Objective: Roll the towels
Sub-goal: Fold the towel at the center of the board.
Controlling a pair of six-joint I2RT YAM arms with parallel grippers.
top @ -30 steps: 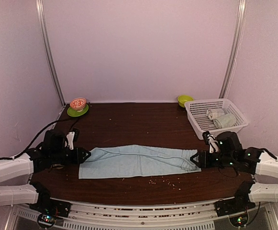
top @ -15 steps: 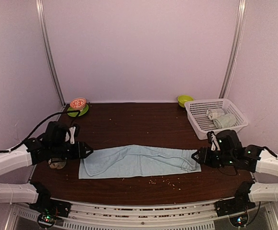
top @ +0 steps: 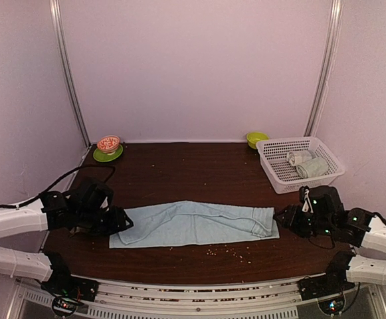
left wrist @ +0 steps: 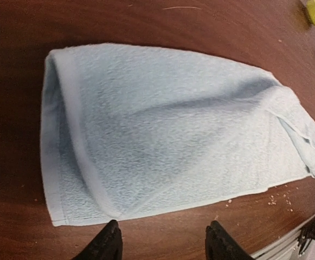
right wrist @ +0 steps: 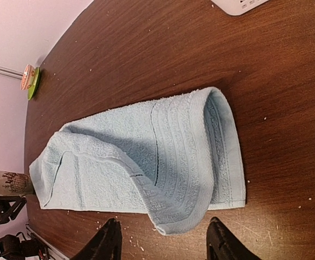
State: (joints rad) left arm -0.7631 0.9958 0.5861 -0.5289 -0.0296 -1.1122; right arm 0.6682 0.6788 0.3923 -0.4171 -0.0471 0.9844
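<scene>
Left pincer and right pincer both parted, empty, just off either end of the light blue towel (flat on the surface).

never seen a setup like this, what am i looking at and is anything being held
Two robot arms reach in from the left and right sides of a table. The wide picture comes from a fixed camera above and behind them. The other two come from cameras on each wrist, with the dark fingers at the bottom. A light blue towel lies spread between the left gripper and right gripper. Both are open and hold nothing. At the back right, a white basket holds two rolled towels.
</scene>
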